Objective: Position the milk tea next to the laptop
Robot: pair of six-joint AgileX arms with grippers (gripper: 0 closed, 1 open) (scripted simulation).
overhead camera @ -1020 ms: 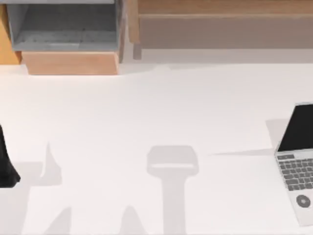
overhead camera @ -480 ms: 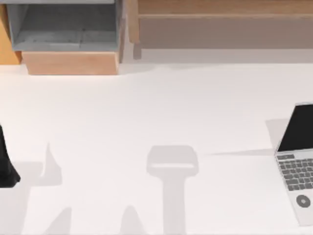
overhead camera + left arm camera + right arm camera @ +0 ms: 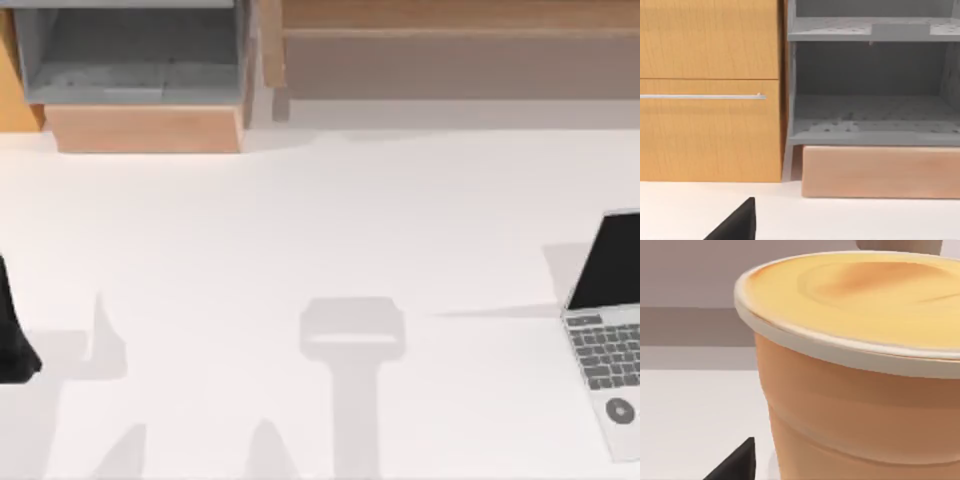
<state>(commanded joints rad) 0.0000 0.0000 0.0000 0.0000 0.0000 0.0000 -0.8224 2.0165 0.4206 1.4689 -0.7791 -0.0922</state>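
Left end effector (image 3: 12,340) sits at the far left edge of the white bench (image 3: 300,220) in the top view, a dark shape; whether it is spread I cannot tell. At the right edge stands the laptop (image 3: 612,330), lid up, well apart from it.

From the left wrist, a black fingertip (image 3: 737,224) points toward a wooden cabinet (image 3: 710,90) and grey shelf unit (image 3: 870,85).

From the right wrist, the milk tea (image 3: 855,365) looms just beside a dark fingertip (image 3: 737,464); the right end effector's spread cannot be told.
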